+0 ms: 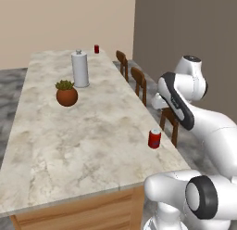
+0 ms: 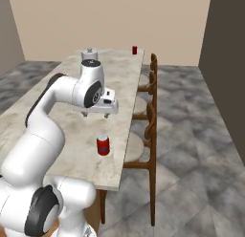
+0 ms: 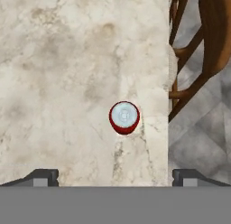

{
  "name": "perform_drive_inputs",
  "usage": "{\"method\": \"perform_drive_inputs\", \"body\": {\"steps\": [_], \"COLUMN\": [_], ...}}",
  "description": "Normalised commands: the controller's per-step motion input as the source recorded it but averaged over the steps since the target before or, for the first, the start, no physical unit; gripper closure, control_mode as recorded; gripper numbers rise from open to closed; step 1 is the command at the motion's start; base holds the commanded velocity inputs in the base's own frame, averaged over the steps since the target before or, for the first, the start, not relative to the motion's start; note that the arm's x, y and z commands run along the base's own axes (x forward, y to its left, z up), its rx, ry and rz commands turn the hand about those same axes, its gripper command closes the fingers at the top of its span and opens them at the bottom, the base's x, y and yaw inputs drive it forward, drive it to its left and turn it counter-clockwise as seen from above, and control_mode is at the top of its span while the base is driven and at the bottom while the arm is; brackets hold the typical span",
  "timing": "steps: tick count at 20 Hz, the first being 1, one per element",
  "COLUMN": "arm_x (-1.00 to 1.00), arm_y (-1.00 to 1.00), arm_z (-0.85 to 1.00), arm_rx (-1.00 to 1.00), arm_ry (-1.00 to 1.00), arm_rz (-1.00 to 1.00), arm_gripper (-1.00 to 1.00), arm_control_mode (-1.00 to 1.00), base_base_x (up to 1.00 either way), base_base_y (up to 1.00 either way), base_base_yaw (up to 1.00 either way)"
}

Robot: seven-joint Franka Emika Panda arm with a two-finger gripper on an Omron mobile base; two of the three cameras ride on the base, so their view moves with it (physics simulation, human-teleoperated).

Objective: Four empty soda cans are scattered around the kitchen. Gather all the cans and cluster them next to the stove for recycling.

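Note:
A red soda can with a silvery top stands upright near the right edge of the marble island. My gripper hangs open above the island, a little beyond this can and well over it. In the hand view the can sits just above the middle of the gap between my fingertips, seen from the top, and nothing is held in the gripper. A second red can stands at the island's far end. The stove is out of view.
A tall grey-white cylinder and a potted plant stand on the far half of the island. Wooden stools line the island's right side, close under the edge by the near can. Grey tiled floor lies beyond them.

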Motion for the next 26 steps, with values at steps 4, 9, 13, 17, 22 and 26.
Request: {"method": "perform_drive_inputs", "body": {"steps": [4,9,13,17,22,26], "arm_x": [0.19,0.21,0.27,0.31,0.21,0.09], "arm_y": [-0.34,-0.03,0.00,0.00,0.00,0.01], "arm_z": [-0.98,-0.70,-0.46,-0.30,-0.12,-0.09], "arm_rx": [-0.01,-0.02,0.00,0.00,0.00,0.00], "arm_ry": [0.01,0.07,0.11,0.09,0.12,0.13], "arm_rz": [0.00,0.00,0.00,0.00,0.00,0.00], "arm_gripper": [-1.00,-1.00,-1.00,-1.00,-1.00,-1.00], "arm_control_mode": [-1.00,-1.00,-1.00,-1.00,-1.00,-1.00], "base_base_x": [0.00,0.00,0.00,0.00,0.00,0.00], "base_base_y": [0.00,0.00,0.00,0.00,0.00,0.00], "base_base_yaw": [0.00,0.00,0.00,0.00,0.00,0.00]}}
